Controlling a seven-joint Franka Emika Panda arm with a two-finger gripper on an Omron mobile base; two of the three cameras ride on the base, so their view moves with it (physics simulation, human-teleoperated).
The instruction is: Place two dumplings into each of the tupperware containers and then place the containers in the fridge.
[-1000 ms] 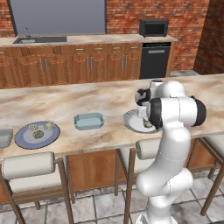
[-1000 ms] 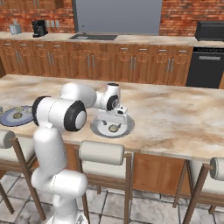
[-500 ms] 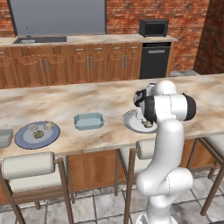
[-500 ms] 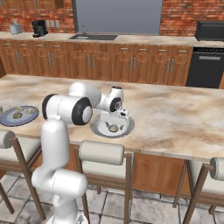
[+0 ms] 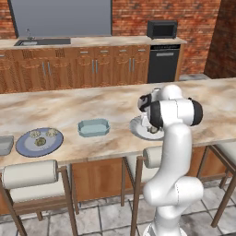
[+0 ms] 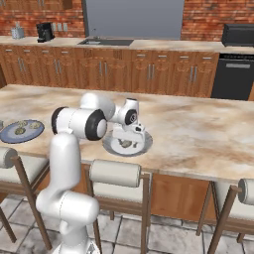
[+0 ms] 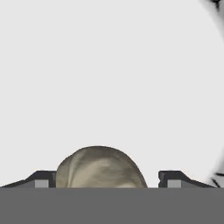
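Since the earlier frames the arm has swung in and dropped lower over the white plate [image 6: 127,144], w/ the pincer [image 7: 107,179] now right down at its surface. Hand view: one dumpling [image 7: 100,168] sits between the two dark tips, a gap showing only on the right side, so the jaws are spread wide and straddle it, not yet clamped. Looks like they have begun to narrow, judging by the small gap left vs. the dumpling's width.

Meaning for the task: this reads as the start of a pick, approx. the first step. Nothing is in a tub so far as I can see.

Places rel. to the pincer: the teal tub [image 5: 93,127] lies on the bench [image 6: 208,134] off to the pincer's left, near but apart. Further left is the blue-grey plate [image 5: 39,141] w/ more dumplings [image 5: 40,138] on it, and the grey tub [image 5: 4,144] at the far left edge. Fridge: can't place it.

Next, probably: close on the dumpling, lift, carry left to the teal tub.
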